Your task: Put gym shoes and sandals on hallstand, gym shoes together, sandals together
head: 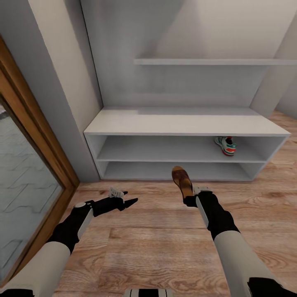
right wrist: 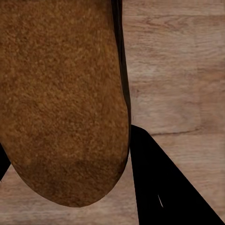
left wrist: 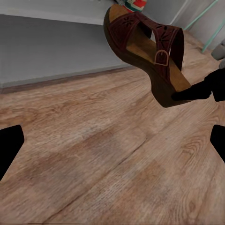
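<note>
One cream-white gym shoe [head: 225, 145] with green stripes and a red-orange sole lies at the right end of the hallstand's [head: 185, 122] upper shoe shelf; its edge also peeks into the left wrist view as the gym shoe [left wrist: 135, 4]. My right gripper [head: 191, 200] is shut on the heel of a dark brown sandal [head: 182, 180], held above the corridor floor [head: 156, 243] just in front of the lower shelf. The left wrist view shows the sandal [left wrist: 149, 49] pinched by a black finger [left wrist: 197, 91]. Its insole [right wrist: 61, 93] faces the right wrist camera. My left gripper [head: 130, 197] is open and holds nothing. The other gym shoe and sandal are out of view.
A glass door in a wooden frame [head: 39, 136] runs along the left. A wall shelf [head: 214, 62] hangs above the bench top. Grey walls close the alcove on both sides. Wood floor stretches between me and the rack.
</note>
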### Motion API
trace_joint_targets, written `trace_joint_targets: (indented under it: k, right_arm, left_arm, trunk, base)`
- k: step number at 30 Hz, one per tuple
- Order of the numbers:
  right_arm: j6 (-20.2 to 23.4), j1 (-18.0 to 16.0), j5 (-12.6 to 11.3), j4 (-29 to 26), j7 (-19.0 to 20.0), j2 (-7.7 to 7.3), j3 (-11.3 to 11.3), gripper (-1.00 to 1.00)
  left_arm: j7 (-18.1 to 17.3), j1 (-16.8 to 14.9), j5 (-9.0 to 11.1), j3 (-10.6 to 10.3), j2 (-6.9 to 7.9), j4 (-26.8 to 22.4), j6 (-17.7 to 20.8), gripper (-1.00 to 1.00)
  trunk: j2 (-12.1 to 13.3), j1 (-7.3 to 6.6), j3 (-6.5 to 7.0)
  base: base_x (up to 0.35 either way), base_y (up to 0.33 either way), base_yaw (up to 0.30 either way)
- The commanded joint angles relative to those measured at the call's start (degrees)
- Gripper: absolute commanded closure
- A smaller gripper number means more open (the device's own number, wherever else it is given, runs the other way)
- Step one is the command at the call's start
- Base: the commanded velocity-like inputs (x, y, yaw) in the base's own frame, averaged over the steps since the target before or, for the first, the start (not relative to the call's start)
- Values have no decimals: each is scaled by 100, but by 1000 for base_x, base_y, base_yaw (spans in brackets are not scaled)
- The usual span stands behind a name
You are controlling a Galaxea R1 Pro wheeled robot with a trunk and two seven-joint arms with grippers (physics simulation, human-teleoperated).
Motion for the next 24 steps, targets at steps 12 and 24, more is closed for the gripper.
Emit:
trace_joint_targets:
  k: [12,24]
  right_arm:
    - [31,4,55,-16,4,6,-21,100]
    - [23,4,56,-27,-7,6,-59,100]
  left_arm:
    - [-7,-3,67,-23,-111,1,59,-100]
    - [-5,-3,61,-372,-432,151,59,-100]
  trunk:
    - [-2,-1,-62]
    - [-2,-1,-70]
  base:
    - [104,0,219]
    - [114,0,19]
